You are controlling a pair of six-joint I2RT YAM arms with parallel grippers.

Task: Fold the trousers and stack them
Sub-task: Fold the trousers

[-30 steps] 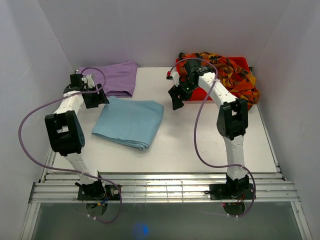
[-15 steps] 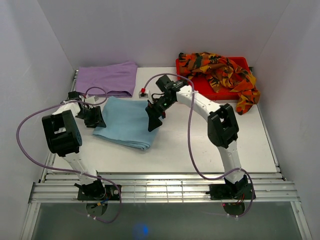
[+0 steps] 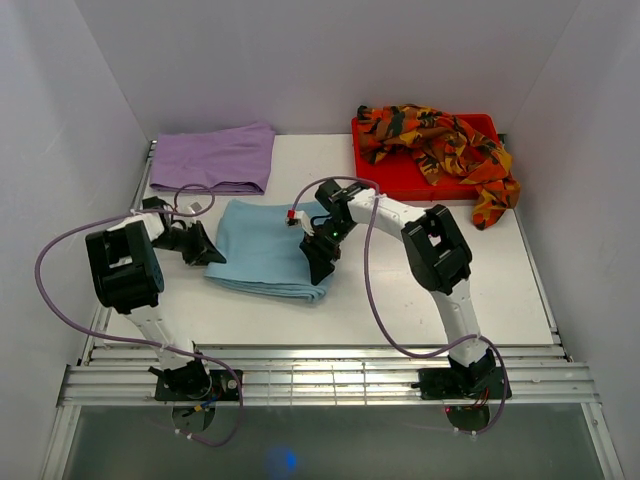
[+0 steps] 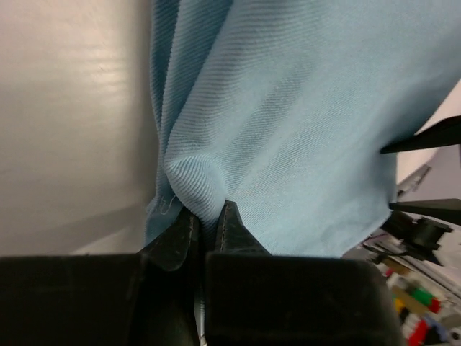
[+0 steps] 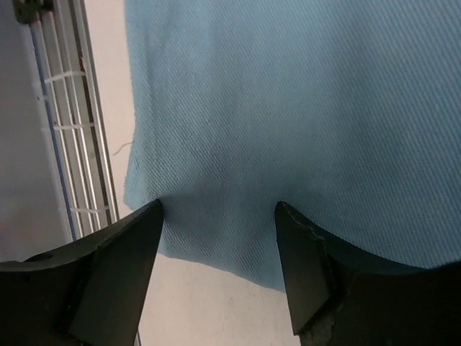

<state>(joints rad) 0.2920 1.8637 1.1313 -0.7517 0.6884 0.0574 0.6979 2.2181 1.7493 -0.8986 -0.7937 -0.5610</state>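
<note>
While at opposite edges of blue trousers (image 3: 265, 250) — left gripper (image 4: 207, 216) tight on them, right gripper (image 5: 217, 207) agape, empty.

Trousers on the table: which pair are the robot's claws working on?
The light blue pair: the left gripper pinches its edge, the right gripper straddles it open. The lilac pair and patterned pair lie untouched.

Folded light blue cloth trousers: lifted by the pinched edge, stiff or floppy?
Probably floppy: the folded light blue cloth trousers bunch into a soft pucker where the left gripper pinches them. Likely to sag or unfold if lifted from that edge alone; the right gripper stands open at the opposite edge. The matte woven cloth seems unlikely to slip.
</note>
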